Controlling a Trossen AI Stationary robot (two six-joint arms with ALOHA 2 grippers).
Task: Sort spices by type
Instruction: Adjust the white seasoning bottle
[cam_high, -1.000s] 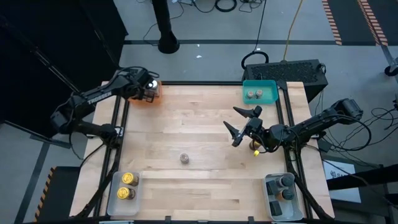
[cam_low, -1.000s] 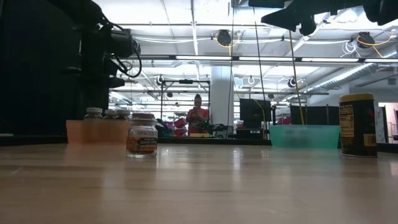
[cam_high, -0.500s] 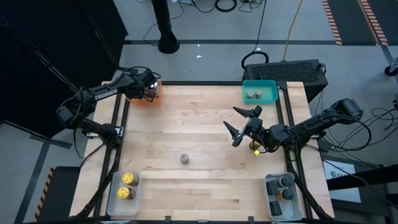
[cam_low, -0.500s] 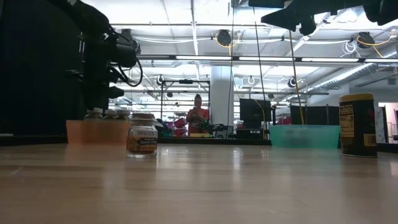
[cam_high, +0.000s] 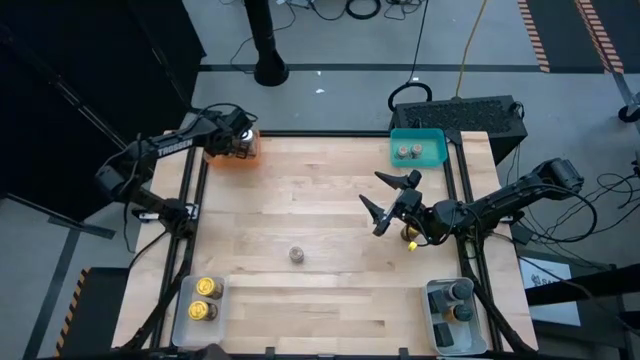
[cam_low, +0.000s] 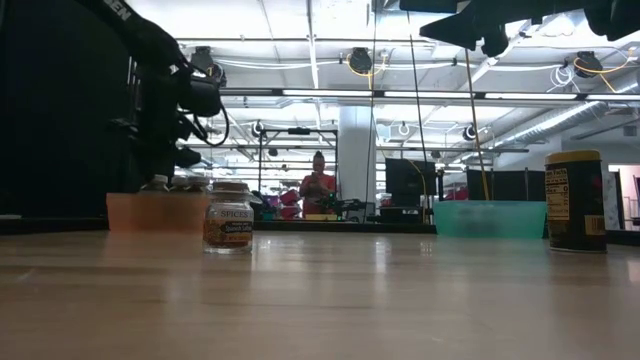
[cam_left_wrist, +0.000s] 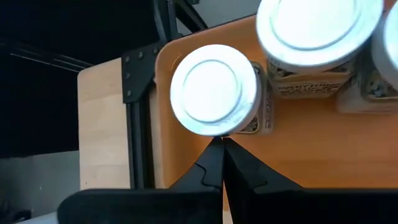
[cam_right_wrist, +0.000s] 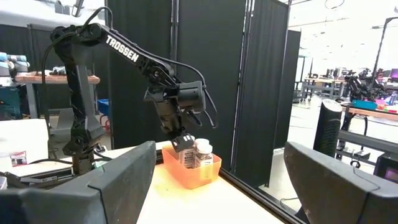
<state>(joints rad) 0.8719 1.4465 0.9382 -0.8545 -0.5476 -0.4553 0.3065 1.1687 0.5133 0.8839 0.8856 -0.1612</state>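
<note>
My left gripper (cam_left_wrist: 221, 143) is shut and points down into the orange tray (cam_high: 240, 150) at the table's far left corner. Its tips are right beside a white-topped jar (cam_left_wrist: 214, 90), and two more white-topped jars (cam_left_wrist: 311, 28) stand behind that one. My right gripper (cam_high: 388, 203) hangs open above the table's right middle and holds nothing. A yellow-lidded dark jar (cam_high: 410, 241) stands under the right arm, upright on the wood (cam_low: 575, 200). A grey-lidded brownish jar (cam_high: 297, 255) stands alone near the table's centre. My left gripper's shut fingertips (cam_left_wrist: 211, 163) come from above, next to the rim of the nearest white lid (cam_left_wrist: 217, 132). I cannot tell whether they touch the jar or the tray floor.
The teal tray (cam_high: 436, 157) at the far right holds two grey-lidded jars. The clear tray (cam_high: 183, 322) at the near left holds two yellow jars. Another clear tray (cam_high: 440, 335) at the near right holds dark jars. Bare wood lies between them. A person stands far off in the room.
The left arm's elbow has swung a little toward the far edge. Its wrist has sunk slightly over the orange tray. The right arm and the jars on the table have stayed put.
</note>
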